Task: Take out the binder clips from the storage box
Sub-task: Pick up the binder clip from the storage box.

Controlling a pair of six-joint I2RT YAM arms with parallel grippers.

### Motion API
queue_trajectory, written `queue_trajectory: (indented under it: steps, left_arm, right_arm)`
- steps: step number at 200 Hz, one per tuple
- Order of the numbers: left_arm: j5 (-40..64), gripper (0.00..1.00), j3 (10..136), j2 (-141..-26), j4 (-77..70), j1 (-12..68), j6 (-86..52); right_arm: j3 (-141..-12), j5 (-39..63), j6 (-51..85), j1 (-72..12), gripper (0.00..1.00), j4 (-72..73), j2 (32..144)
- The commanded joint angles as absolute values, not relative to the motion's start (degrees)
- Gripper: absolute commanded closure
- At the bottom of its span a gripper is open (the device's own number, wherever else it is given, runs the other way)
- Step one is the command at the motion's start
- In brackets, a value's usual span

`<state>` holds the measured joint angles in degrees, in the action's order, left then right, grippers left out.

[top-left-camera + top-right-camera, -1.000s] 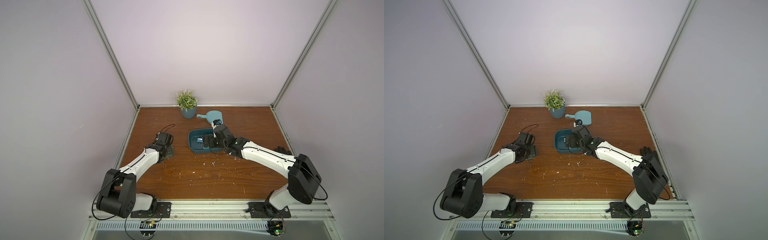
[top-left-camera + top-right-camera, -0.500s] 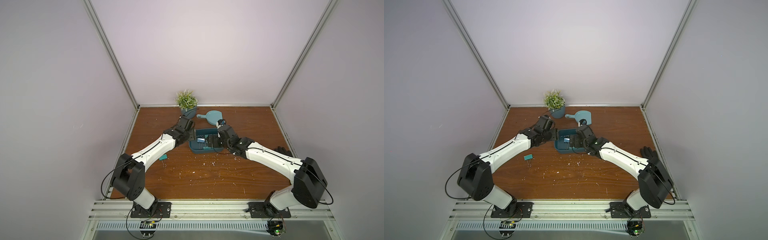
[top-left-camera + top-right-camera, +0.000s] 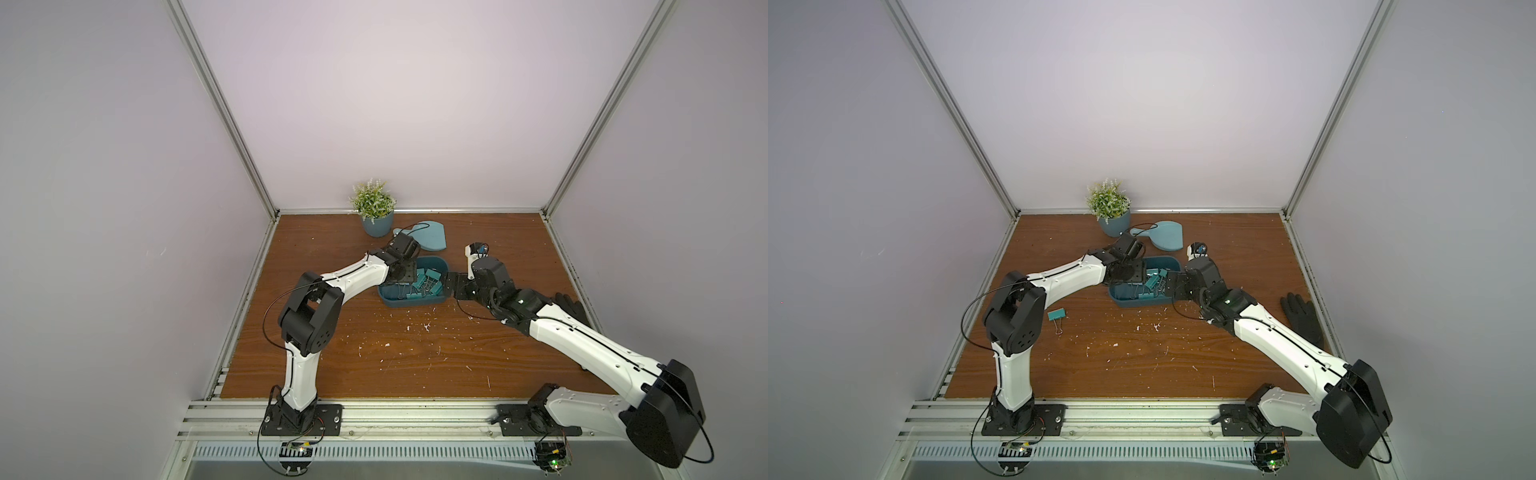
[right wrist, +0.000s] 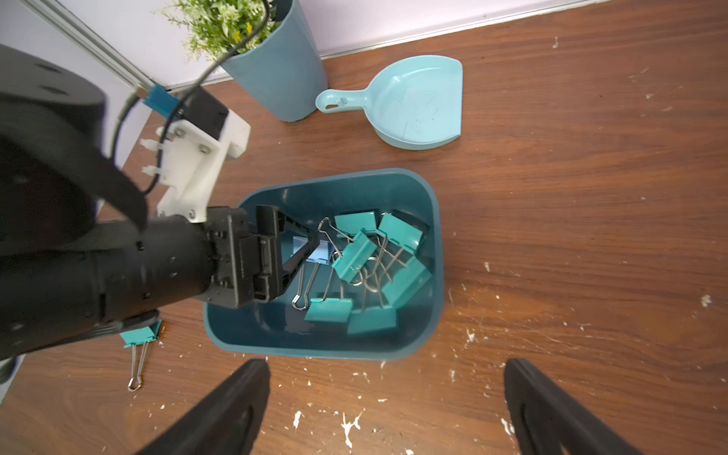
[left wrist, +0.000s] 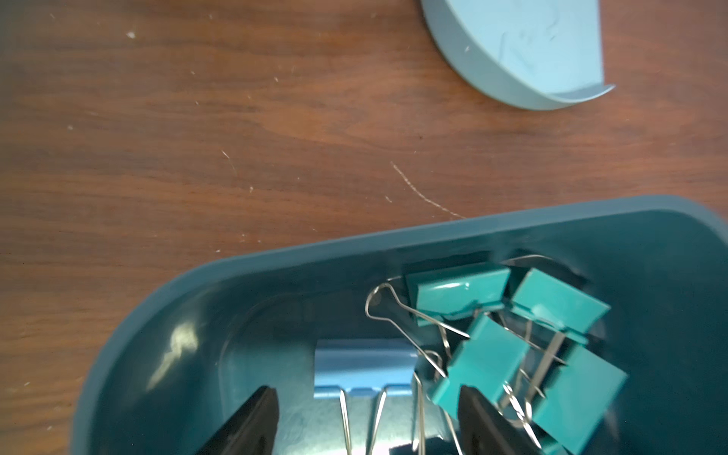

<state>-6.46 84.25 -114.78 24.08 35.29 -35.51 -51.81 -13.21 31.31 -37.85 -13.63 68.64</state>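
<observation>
Wooden tabletop (image 4: 551,197) is carrying the storage box (image 4: 438,256), where the open left gripper (image 5: 368,394) is straddling a presumably light, rigid blue binder clip (image 5: 362,364), graspable across its body.

- You have the storage box (image 4: 315,346) standing upright on the table (image 3: 1142,365), toward the back. It is a shallow dark teal tub with rounded corners and no lid, and it shows in both top views (image 3: 411,305) (image 3: 1133,305).
- Seven binder clips (image 4: 354,260) lie inside it. Six are teal, heaped in the right half of the box, some tilted on edge, with their silver wire handles crossed and tangled.
- The blue clip (image 5: 362,370) lies flat on the box floor just beside the teal heap, its two wire handles stretched out together.
- You will find a lone teal clip (image 3: 1057,314) out on the table, well apart from the box on its left side. It lies flat, with its handles pointing toward the front edge.
</observation>
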Motion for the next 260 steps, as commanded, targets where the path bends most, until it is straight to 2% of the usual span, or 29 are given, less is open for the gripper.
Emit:
queue_trajectory:
  steps: [1,84,116,148,200,222,260]
  left_arm:
    - [-6.91,0.23,87.06,-116.64,25.93,35.9,-34.6]
    - [-9.88,0.25,89.58,-121.09,27.35,36.21,-32.89]
    - [-10.28,0.22,88.8,-121.02,27.34,36.74,-32.04]
    - [-10.67,0.27,88.64,-121.76,27.28,36.76,-31.99]
    - [-10.56,0.27,88.95,-122.96,27.31,36.74,-31.99]
    - [-10.76,0.29,88.7,-122.74,27.3,36.74,-32.17]
    - [-11.43,0.4,88.44,-120.95,27.32,36.74,-32.06]
  right_arm:
    - [-51.6,-14.23,31.64,-37.28,0.01,-13.95,66.94]
    - [-51.86,-14.36,31.38,-36.39,0.01,-14.94,66.47]
    - [-51.62,-14.11,31.46,-36.27,0.01,-14.6,66.67]
    - [-51.69,-13.69,31.64,-36.28,0.01,-14.16,66.97]
    - [-51.71,-13.8,31.55,-36.35,0.01,-14.33,66.99]
    - [-51.79,-13.81,31.55,-36.29,0.01,-14.5,66.94]
    - [-51.86,-13.69,31.55,-36.29,0.01,-14.19,67.02]
